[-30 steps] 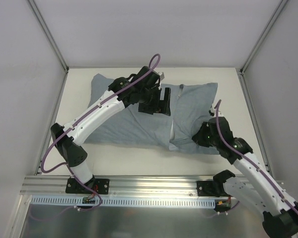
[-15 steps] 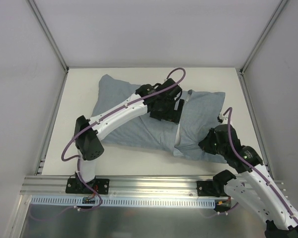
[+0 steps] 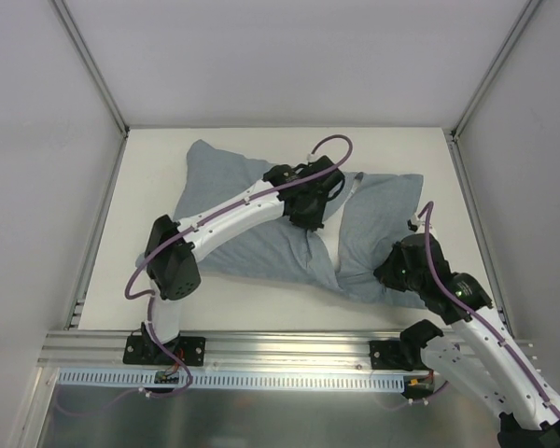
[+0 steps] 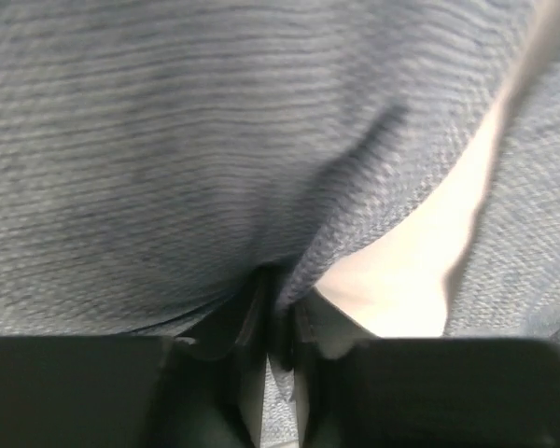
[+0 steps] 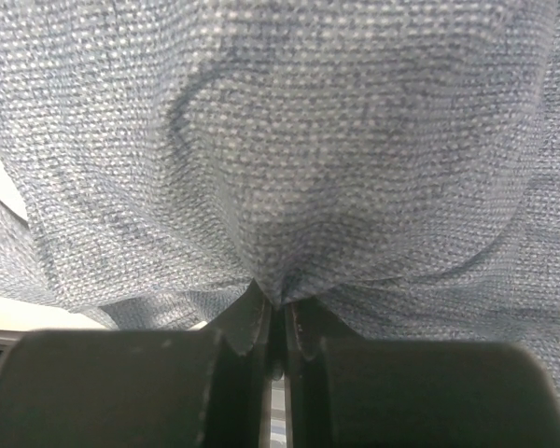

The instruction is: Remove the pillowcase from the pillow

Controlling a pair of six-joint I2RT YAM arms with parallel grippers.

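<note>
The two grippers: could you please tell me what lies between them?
In the top external view, grey pillowcase fabric spans from the left gripper to the right gripper, with a wedge of white pillow exposed partway.

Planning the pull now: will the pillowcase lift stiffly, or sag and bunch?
Likely floppy: the pillowcase puckers into folds at the left pincer and right pincer. Its coarse weave probably grips rather than slips. It may drag the enclosed pillow.

White table (image 3: 149,177), aluminium rail (image 3: 289,349) along near edge.
</note>
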